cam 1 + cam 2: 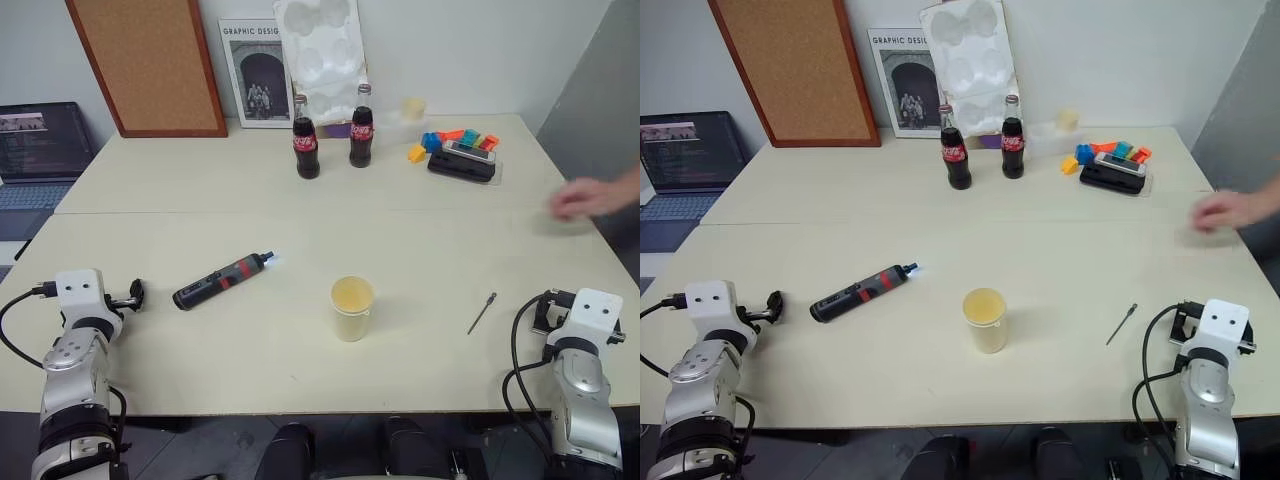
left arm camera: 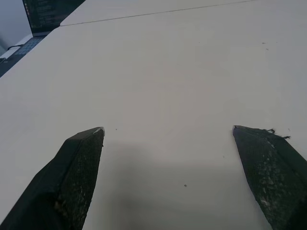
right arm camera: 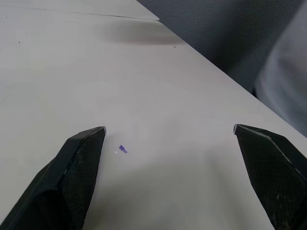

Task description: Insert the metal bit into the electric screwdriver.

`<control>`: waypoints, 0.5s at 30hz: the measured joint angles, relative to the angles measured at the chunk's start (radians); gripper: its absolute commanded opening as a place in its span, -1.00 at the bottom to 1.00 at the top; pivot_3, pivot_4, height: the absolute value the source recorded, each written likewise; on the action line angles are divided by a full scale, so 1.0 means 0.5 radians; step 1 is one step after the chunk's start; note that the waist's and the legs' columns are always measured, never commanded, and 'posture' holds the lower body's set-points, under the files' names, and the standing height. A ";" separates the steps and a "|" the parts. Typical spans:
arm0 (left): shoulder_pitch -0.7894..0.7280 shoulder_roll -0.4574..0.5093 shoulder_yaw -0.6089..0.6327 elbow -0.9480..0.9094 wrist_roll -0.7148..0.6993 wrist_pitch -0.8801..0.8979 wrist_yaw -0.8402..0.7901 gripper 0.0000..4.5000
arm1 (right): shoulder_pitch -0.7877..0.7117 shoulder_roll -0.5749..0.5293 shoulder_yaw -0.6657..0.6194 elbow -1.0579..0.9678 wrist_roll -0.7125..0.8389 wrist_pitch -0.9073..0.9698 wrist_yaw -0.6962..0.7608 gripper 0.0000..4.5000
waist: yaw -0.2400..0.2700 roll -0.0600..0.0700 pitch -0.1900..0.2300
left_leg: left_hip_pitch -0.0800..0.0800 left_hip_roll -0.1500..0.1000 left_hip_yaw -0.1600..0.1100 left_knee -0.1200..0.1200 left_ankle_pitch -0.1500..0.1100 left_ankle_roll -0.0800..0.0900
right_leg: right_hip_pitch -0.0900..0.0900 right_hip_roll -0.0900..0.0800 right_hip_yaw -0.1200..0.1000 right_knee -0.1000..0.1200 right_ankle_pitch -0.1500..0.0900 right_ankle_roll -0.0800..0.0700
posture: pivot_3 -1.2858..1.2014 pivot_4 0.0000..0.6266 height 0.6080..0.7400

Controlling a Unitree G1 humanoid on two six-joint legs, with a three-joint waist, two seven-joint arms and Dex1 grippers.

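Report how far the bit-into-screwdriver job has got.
Nothing looks done yet. The metal bit lies loose on the table, near the right gripper, well apart from the electric screwdriver, which lies on its side nearer the left gripper. Nothing is in hand: both grippers are open and empty. Left: pick up both and push the bit into the screwdriver's nose.
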 measured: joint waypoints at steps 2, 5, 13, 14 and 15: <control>0.001 0.001 0.000 -0.002 0.000 0.000 0.000 0.98 | 0.000 0.000 0.000 0.000 0.000 0.000 0.000 1.00 | 0.000 0.000 0.000 | -0.001 -0.001 0.001 0.000 0.000 0.000 | -0.001 0.000 0.000 0.000 0.000 0.000 | 0.03 -0.52 1.00; 0.001 0.006 0.008 -0.001 0.000 -0.001 0.000 0.98 | 0.000 -0.003 0.002 0.000 0.000 0.000 0.003 1.00 | 0.000 0.000 0.000 | -0.002 -0.001 0.001 0.000 0.000 0.000 | -0.003 0.000 0.000 0.000 0.000 0.000 | 0.03 -0.52 1.00; -0.059 0.092 0.009 0.009 -0.021 0.078 -0.099 0.98 | -0.004 -0.121 0.007 -0.059 0.001 0.036 0.113 1.00 | -0.001 -0.003 0.002 | -0.028 -0.007 0.001 0.000 0.001 0.000 | -0.016 0.004 -0.002 0.002 0.001 0.001 | 0.03 -0.52 1.00; -0.085 0.107 0.009 0.009 -0.032 0.104 -0.131 0.98 | -0.005 -0.153 0.012 -0.086 0.001 0.045 0.143 1.00 | 0.000 -0.007 0.004 | -0.030 -0.006 0.001 0.000 0.001 0.000 | -0.017 0.005 -0.004 0.001 0.001 0.002 | 0.03 -0.52 1.00; -0.108 0.118 0.008 0.008 -0.041 0.124 -0.157 0.98 | -0.009 -0.175 0.013 -0.114 0.001 0.054 0.168 1.00 | 0.000 -0.012 0.007 | -0.032 -0.006 0.000 0.000 0.001 0.000 | -0.019 0.006 -0.004 0.001 0.003 0.004 | 0.03 -0.52 1.00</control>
